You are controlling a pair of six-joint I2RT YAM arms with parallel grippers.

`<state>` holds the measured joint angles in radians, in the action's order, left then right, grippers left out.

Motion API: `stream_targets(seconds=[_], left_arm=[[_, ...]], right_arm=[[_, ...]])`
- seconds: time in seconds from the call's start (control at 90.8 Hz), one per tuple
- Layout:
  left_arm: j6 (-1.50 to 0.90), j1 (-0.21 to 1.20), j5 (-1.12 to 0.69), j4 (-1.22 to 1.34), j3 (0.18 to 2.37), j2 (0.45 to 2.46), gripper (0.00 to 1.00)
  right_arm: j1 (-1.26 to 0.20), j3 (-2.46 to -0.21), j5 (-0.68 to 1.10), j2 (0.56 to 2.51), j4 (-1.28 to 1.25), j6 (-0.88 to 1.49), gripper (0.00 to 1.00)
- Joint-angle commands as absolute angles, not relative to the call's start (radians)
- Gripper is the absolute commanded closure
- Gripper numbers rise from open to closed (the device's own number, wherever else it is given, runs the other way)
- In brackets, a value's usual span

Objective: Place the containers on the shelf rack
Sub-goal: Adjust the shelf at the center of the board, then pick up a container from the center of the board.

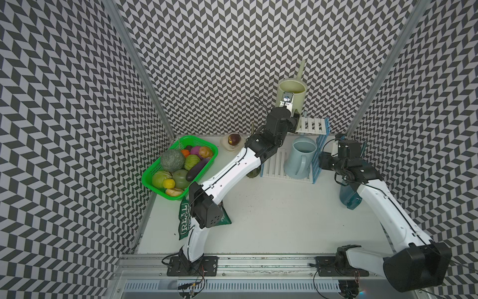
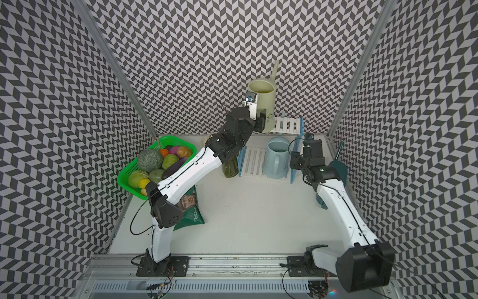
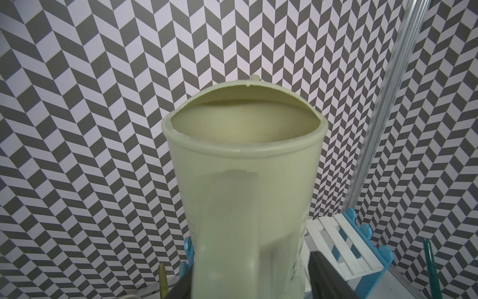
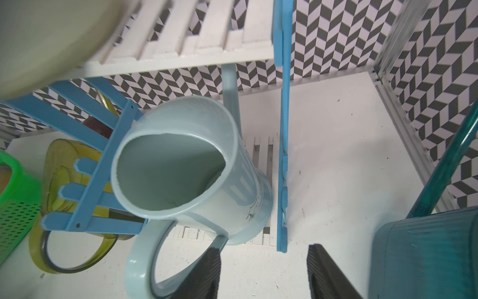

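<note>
Jaws on your left gripper [image 3: 253, 261] stand well apart with the handle of the cream watering can [image 1: 297, 103] between them; one finger [image 3: 323, 274] is clear of it, and the blurred wrist view leaves it unclear whether the other touches. That can stands upright on the top tier of the shelf rack [image 1: 313, 126], at its left end, spout rising toward the back wall. Your left arm reaches diagonally across the table [image 1: 271, 220], wrist lifted to top-shelf height.

Your right gripper [image 4: 263, 248] is released too: its fingers are spread with nothing between them, just beside the handle of the pale blue watering can [image 4: 181, 165], which stands upright on the lower shelf. The right arm runs forward along the right side, wrist turned in toward the rack's blue side panel [image 1: 319, 155].

The olive-green watering can [image 2: 230, 167] sits on the table just beside the rack's left panel; the dark teal watering can [image 1: 349, 198] stands on the table right of the rack, partly under your right arm.
</note>
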<state>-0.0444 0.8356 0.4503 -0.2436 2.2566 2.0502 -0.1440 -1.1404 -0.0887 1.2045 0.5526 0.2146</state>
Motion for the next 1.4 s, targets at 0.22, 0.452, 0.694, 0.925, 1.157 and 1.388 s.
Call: stream_targets(seconds=[0.22,0.452,0.694,0.925,1.157,1.388], left_arm=[[-0.020,0.843,0.407,-0.219,2.137,1.898,0.12],[-0.010,0.843,0.373,-0.217,2.007,1.770,0.00],[0.024,0.841,0.133,-0.284,1.822,1.607,0.00],[0.166,0.839,-0.350,-0.408,1.676,1.462,0.00],[0.292,0.843,-0.742,-0.468,1.484,1.378,0.00],[0.298,0.851,-0.790,-0.420,1.388,1.351,0.00]], right_arm=[[-0.149,-1.035,-0.178,0.978,0.553,0.267,0.21],[-0.139,-1.012,-0.284,0.873,0.673,0.321,0.13],[-0.118,-1.027,-0.390,0.812,0.885,0.475,0.18],[-0.110,-0.969,-0.450,0.784,0.992,0.573,0.18],[-0.092,-0.886,-0.460,0.783,1.008,0.613,0.09],[0.002,-0.873,-0.413,0.826,0.973,0.556,0.01]])
